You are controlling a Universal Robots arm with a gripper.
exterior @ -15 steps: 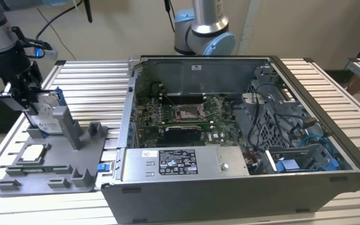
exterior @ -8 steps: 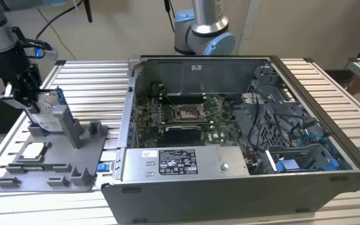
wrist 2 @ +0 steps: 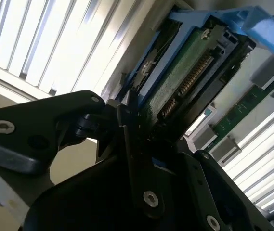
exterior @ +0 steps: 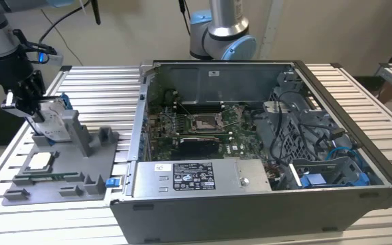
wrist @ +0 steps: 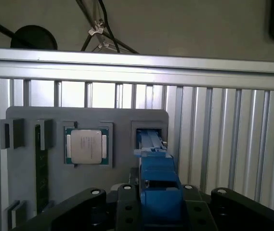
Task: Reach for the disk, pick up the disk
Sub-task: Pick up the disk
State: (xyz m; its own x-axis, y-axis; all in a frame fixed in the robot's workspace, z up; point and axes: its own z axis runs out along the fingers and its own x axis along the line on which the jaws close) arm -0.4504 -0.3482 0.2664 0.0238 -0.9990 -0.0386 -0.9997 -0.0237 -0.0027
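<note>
The disk (exterior: pixel 55 121) stands on edge at the far end of the grey fixture (exterior: pixel 80 168), on the exterior view's left. It is a silver drive with a white label in a bright blue bracket. My gripper (exterior: pixel 41 118) reaches down from the dark arm and is shut on its upper part. In the first wrist view the blue bracket (wrist: pixel 158 185) is clamped between the black fingers (wrist: pixel 127 207), above a slot in the fixture (wrist: pixel 149 137). The second wrist view shows the disk's green circuit-board side (wrist 2: pixel 189 72) against one finger (wrist 2: pixel 127 120). I cannot tell whether its lower end has left the slot.
A square silver chip (exterior: pixel 39 161) and a memory stick (exterior: pixel 46 177) lie on the fixture, with a small blue piece (exterior: pixel 112 181) at its near corner. An open computer case (exterior: pixel 264 153) takes up the middle and right of the slatted table (exterior: pixel 100 76). The arm's base (exterior: pixel 220 30) stands behind it.
</note>
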